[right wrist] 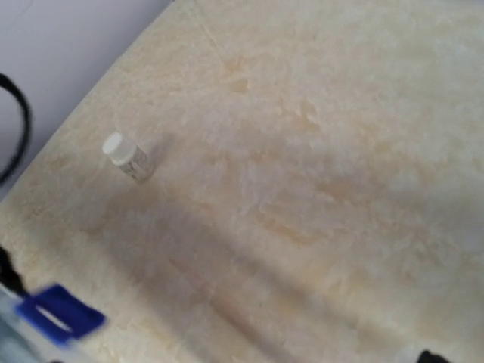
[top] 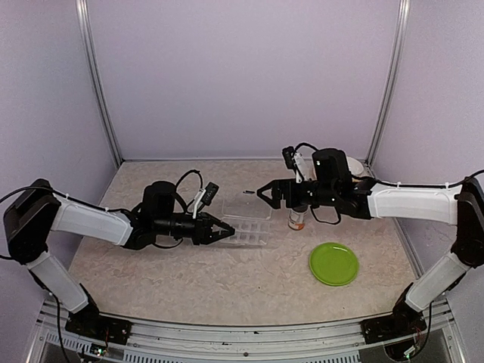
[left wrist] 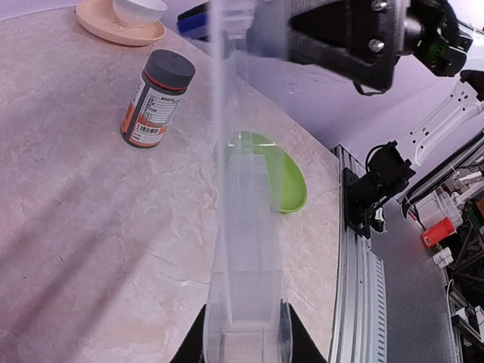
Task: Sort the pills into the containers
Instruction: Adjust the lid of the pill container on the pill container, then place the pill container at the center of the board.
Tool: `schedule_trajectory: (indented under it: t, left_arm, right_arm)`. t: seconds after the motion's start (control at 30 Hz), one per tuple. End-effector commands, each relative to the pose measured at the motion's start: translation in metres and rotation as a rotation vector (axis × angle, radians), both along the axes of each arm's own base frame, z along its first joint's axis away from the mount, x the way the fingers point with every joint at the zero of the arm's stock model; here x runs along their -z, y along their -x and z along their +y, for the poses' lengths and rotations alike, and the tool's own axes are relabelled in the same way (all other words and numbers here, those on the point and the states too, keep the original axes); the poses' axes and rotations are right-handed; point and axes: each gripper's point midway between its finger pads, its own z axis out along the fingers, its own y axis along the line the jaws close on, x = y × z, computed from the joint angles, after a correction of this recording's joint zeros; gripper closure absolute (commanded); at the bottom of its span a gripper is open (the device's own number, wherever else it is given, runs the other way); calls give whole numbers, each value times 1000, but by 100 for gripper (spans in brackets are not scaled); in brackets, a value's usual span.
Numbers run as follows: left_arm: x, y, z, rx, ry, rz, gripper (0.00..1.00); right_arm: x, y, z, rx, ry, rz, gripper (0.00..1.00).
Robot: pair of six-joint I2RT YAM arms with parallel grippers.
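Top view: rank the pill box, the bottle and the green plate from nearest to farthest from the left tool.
1. Pill box, gripped in the left tool.
2. Bottle, right of the box.
3. Green plate, farther right, near edge.

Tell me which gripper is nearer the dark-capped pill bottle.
Right. The open right gripper hangs just left of the pill bottle in the top view; the left gripper is farther left, shut on the pill box.
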Motion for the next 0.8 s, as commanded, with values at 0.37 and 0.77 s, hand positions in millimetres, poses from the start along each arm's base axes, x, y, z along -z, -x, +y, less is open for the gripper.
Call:
schedule_trajectory:
  t: [0.37, 0.77]
  left_arm:
    - [17, -65, 2, -149, 26, 173, 79]
    - [46, -110, -6, -192, 4, 331, 79]
  right_arm:
    - [-70, -6, -54, 163, -17, -163, 0]
    - [-57, -2, -73, 214, 1, -151, 0]
